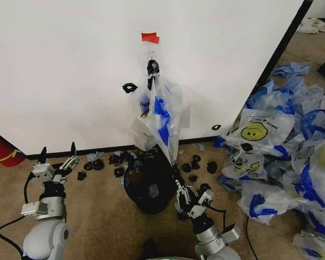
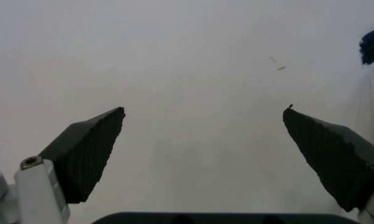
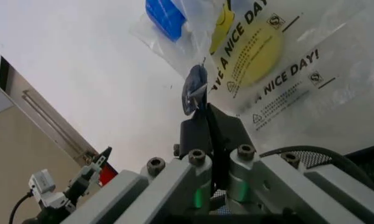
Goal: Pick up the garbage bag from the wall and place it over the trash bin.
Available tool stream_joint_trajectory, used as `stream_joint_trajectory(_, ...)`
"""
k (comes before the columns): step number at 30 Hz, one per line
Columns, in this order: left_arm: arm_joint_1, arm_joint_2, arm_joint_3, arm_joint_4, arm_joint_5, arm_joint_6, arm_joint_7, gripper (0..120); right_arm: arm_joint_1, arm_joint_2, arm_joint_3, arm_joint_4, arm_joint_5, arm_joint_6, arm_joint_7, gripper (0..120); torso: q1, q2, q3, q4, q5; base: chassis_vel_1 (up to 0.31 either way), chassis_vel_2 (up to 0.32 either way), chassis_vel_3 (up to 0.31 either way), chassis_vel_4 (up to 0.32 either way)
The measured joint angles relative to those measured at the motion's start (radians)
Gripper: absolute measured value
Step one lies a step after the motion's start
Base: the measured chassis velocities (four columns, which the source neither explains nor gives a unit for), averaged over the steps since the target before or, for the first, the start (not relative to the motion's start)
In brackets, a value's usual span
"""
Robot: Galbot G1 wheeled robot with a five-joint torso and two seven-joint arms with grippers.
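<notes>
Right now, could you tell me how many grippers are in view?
2. The left gripper is open, low beside the wall. The right gripper is shut, beside the trash bin, under the hanging garbage bag.

A yellow smiley face and blue edges are seen on the clear garbage bag (image 1: 161,116). The wall (image 1: 70,70) is plain white, marked by red tape (image 1: 150,37). The trash bin (image 1: 149,187) is black.

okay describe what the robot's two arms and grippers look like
Both arms are silver-grey metal with rounded joint housings and black cables looping alongside. The left gripper has two black wedge-shaped fingers with ribbed pads, on silver bolted mounts. The right gripper has black fingers on grey bolted links, with a green light between them.
</notes>
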Motion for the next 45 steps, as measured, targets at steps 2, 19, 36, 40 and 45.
stream_joint_trajectory(2, 0.000, 0.000, 0.000, 0.000, 0.000, 0.000, 0.000, 100, -0.003, 0.000, 0.002, 0.000, -0.002, 0.002, -0.001, 0, 0.000, 0.000, 0.000, 0.0000, 0.0000, 0.000, 0.000, 0.000, 0.000)
stream_joint_trajectory(19, -0.008, -0.002, 0.004, 0.007, 0.000, -0.002, 0.000, 100, -0.070, 0.002, 0.042, -0.011, -0.018, 0.038, -0.043, 0, 0.000, 0.000, 0.000, 0.0000, 0.0000, 0.000, 0.000, 0.000, 0.000)
stream_joint_trajectory(36, -0.014, -0.008, 0.010, 0.014, 0.001, -0.006, 0.001, 100, -0.128, 0.009, 0.055, -0.024, -0.046, 0.068, -0.071, 0, 0.000, 0.000, 0.000, 0.0000, 0.0000, 0.000, 0.000, 0.000, 0.000)
stream_joint_trajectory(40, -0.016, -0.010, 0.010, 0.016, 0.002, -0.007, 0.001, 100, -0.139, 0.009, 0.060, -0.028, -0.048, 0.075, -0.078, 0, 0.000, 0.000, 0.000, 0.0000, 0.0000, 0.000, 0.000, 0.000, 0.000)
stream_joint_trajectory(45, -0.018, -0.014, 0.011, 0.022, 0.005, -0.010, 0.001, 100, -0.146, 0.008, 0.061, -0.034, -0.049, 0.082, -0.083, 0, 0.000, 0.000, 0.000, 0.0000, 0.0000, 0.000, 0.000, 0.000, 0.000)
